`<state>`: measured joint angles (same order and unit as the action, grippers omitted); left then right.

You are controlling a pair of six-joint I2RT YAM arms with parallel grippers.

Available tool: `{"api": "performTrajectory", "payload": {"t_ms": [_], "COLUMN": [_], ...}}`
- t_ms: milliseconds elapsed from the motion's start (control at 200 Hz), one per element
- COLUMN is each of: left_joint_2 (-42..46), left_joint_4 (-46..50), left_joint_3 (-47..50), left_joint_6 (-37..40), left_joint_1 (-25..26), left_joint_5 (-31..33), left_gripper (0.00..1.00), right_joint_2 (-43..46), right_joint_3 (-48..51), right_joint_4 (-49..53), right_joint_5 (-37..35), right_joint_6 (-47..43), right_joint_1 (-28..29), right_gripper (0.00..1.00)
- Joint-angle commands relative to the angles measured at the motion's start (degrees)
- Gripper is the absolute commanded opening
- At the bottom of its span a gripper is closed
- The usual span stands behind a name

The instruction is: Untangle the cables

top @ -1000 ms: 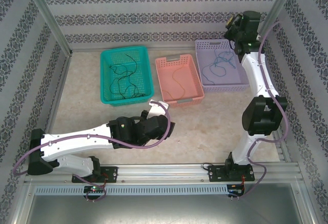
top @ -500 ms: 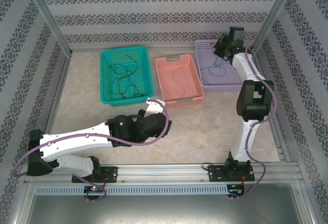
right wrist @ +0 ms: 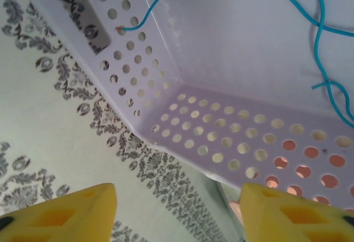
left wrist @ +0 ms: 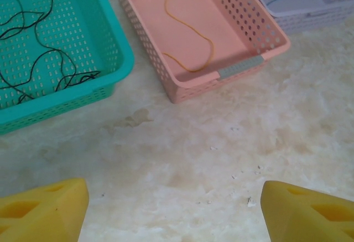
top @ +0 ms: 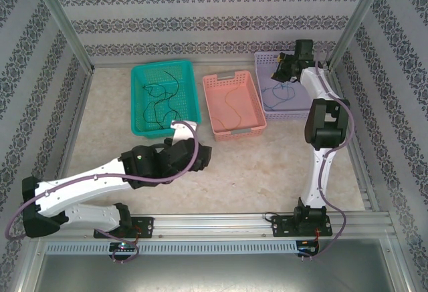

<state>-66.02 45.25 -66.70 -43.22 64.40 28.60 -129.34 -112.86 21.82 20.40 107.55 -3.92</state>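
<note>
- Left gripper: jaws set wide apart with nothing between them. It hovers over the bare counter, in front of the baskets.
- Right gripper: jaws apart and empty, positioned at a corner of the lavender basket.
- Cable locations: black cable in the teal basket; pale yellowish cable in the pink basket; blue cable in the lavender basket.
- Status: judged nearly complete. Each colour lies in its own basket, and no cable lies on the counter.
- Remaining: probably only arm withdrawal. The black cable loops over itself; whether it is knotted cannot be told.
</note>
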Motion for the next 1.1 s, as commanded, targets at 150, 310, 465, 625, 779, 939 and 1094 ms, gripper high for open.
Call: {"api": "performTrajectory", "payload": {"t_ms": [150,310,465,625,779,939,1094], "left_joint_2": [6.5,10.2,15.4,18.3,21.1,34.8,34.7], "left_joint_4": [1.1,3.2,5.0,14.9,20.9,-16.1,-41.3], "left_joint_3": [2.5,1.7,2.6,0.1,5.8,32.3,49.1], "left_joint_6": [-1.5,-0.1,0.1,-4.2,-8.9,23.0,41.1], "left_joint_1": [-11.7,-21.4,-30.7,-33.6,-33.7,-34.4,-41.0], "left_joint_5": [-8.0,-14.3,-16.7,0.3,24.6,31.3,15.2], "left_gripper": [0.93,1.0,1.0,1.0,1.0,1.0,1.0], "right_joint_2": [12.8,23.9,37.5,56.4,76.9,92.3,91.4], "right_joint_3": [0.9,5.6,14.7,30.3,56.9,82.8,92.5], "right_joint_4": [3.9,5.2,8.1,12.4,1.0,-14.7,-21.5], "right_joint_5": [-1.3,-4.9,-9.0,-23.7,-33.9,-37.4,-32.9], "right_joint_6": [-12.9,-33.1,-59.1,-79.7,-88.8,-102.0,-102.8], "right_joint_1": [-1.4,-0.9,1.2,6.9,7.2,7.0,5.9], "right_gripper": [0.68,0.98,0.98,0.98,0.98,0.98,0.98]}}
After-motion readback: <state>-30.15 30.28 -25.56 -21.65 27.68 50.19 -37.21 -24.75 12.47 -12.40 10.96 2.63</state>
